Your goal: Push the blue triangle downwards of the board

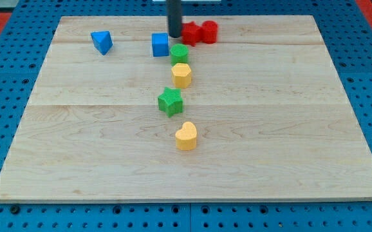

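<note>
Near the board's top edge, my tip between blue cube and red blocks, just above green round block; no jaws, only a rod. Blue triangle well apart toward the view's left. Lower down: yellow hexagon, green star, yellow heart.

- No text, label, brand, number or sign can be read anywhere in the camera view.
- The counter and the coloured blocks on it bear no legible markings.
</note>
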